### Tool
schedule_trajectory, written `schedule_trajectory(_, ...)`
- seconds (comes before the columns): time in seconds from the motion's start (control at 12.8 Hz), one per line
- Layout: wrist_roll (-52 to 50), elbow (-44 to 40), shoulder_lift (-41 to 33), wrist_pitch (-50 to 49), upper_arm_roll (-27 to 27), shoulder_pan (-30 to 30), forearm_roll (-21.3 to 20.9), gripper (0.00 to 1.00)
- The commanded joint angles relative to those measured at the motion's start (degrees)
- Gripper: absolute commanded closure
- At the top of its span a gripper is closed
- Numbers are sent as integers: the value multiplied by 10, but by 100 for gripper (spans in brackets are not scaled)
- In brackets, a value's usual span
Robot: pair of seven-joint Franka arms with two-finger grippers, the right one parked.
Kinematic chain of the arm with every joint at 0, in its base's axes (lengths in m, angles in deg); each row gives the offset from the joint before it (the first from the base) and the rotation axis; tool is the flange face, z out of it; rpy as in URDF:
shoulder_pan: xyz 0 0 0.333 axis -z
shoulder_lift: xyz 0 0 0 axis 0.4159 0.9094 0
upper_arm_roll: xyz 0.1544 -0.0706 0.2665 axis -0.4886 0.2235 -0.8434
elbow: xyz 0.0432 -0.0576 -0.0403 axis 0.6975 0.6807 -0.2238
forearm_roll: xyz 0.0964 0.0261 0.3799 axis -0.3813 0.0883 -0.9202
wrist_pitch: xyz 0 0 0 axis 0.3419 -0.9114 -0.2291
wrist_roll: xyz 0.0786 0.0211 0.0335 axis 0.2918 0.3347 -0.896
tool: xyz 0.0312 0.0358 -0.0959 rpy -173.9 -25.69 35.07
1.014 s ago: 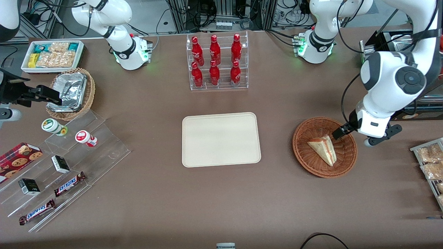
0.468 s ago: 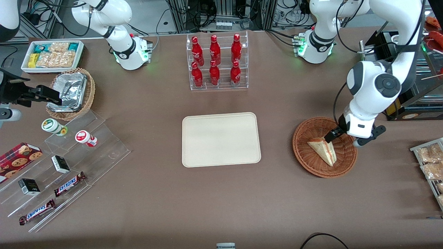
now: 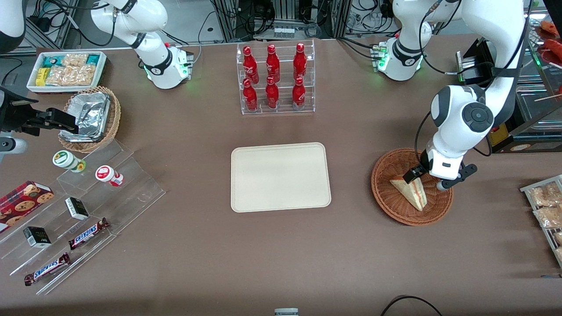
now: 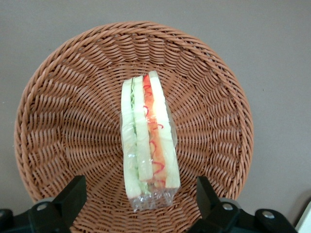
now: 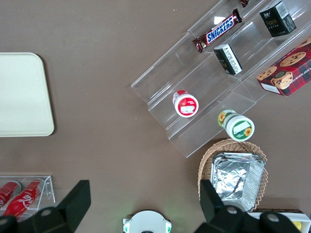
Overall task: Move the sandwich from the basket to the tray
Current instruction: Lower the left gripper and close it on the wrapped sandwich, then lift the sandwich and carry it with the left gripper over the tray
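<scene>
The sandwich (image 3: 410, 192), a clear-wrapped white wedge with red and green filling, lies in the round reddish-brown wicker basket (image 3: 383, 202). My left gripper (image 3: 422, 177) hangs open just above the basket, over the sandwich's end farther from the front camera. In the left wrist view the sandwich (image 4: 148, 141) lies lengthwise on the basket's weave (image 4: 73, 102). Its crimped wrapper end sits between the two black fingers of the gripper (image 4: 141, 199), which stand wide apart and do not touch it. The cream tray (image 3: 281, 176) lies bare beside the basket, toward the parked arm's end.
A clear rack of red bottles (image 3: 274, 79) stands farther from the front camera than the tray. Snack bags (image 3: 544, 206) lie at the working arm's end. Acrylic steps with candy (image 3: 88, 197), a foil-lined basket (image 3: 90, 116) and a white bin (image 3: 66, 70) sit toward the parked arm's end.
The left arm has come down over the basket, lowering the open gripper toward the sandwich's end. The sandwich has not moved.
</scene>
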Motion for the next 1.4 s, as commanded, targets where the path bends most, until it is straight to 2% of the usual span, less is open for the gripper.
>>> schedule_trajectory(0.0,-18,-1,23,33,-2,4,-2,0)
schedule_trajectory(0.31,-18,-1,47,57,-2,7,-2,0)
schedule_trajectory(0.39,-18,-1,52,59,-2,9,-3,3)
schedule_trajectory(0.47,-18,-1,54,58,-2,11,-3,27)
schedule_trajectory(0.55,-18,-1,60,59,-2,11,-4,55)
schedule_trajectory(0.7,-14,-2,61,58,-2,11,-7,96)
schedule_trajectory(0.78,-7,-2,61,57,-2,11,-11,100)
schedule_trajectory(1.09,8,-18,36,41,-2,11,-10,100)
schedule_trajectory(1.33,9,-80,17,-58,-1,30,-12,100)
